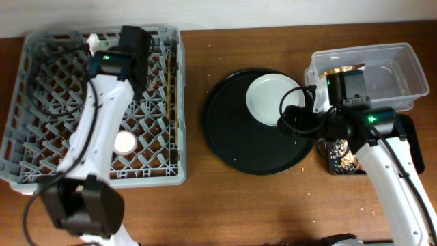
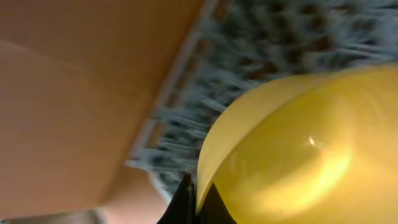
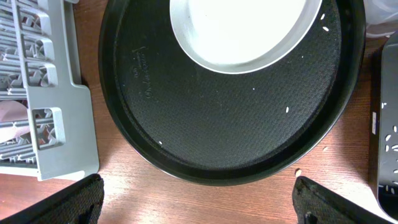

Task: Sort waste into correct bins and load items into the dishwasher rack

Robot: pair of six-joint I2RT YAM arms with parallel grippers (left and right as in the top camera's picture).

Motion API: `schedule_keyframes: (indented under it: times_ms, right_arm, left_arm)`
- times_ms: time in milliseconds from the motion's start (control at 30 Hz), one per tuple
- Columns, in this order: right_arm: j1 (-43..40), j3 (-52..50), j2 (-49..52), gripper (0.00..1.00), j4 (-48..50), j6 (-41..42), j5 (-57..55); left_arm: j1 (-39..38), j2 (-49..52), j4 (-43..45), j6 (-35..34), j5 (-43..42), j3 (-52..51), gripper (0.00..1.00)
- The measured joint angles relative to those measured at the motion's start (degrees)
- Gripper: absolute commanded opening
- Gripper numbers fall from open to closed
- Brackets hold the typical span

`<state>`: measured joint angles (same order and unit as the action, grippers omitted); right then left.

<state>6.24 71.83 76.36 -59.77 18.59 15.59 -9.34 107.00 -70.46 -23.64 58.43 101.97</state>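
**Bowl rim pinched on the left; right claw spread wide and empty**

In the left wrist view, the rim of the yellow bowl [image 2: 292,155] is pinched by the left gripper [image 2: 198,202], which is closed down to the rim's thickness. The dishwasher rack [image 2: 249,68] is blurred beyond it. Overhead, the bowl is hidden under that arm. The right gripper [image 3: 208,199] is spread wide with nothing held. Just ahead of it lies the round black tray [image 3: 205,124], and farther on the white plate [image 3: 239,31] rests in that tray. The chopsticks [image 1: 168,85] in the rack are shown only overhead.
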Motion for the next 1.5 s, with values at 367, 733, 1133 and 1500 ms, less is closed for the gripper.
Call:
schedule_keyframes:
  times_ms: [367, 733, 1133, 1500]
  right_arm:
    - [0.0, 0.0, 0.0, 0.98, 0.0, 0.0, 0.0]
    - [0.0, 0.0, 0.0, 0.98, 0.5, 0.0, 0.0]
    - [0.0, 0.0, 0.0, 0.98, 0.6, 0.0, 0.0]
    - [0.0, 0.0, 0.1, 0.98, 0.2, 0.0, 0.0]
  left_arm:
    - [5.2, 16.3, 4.1, -3.0, 21.9, -1.4, 0.00]
    - [0.1, 18.1, -2.1, -3.8, 14.4, -1.3, 0.41]
    - [-9.6, 5.2, 4.2, 6.9, -48.5, 9.9, 0.51]
    - [-22.8, 24.2, 32.2, 5.8, -70.5, 3.3, 0.47]
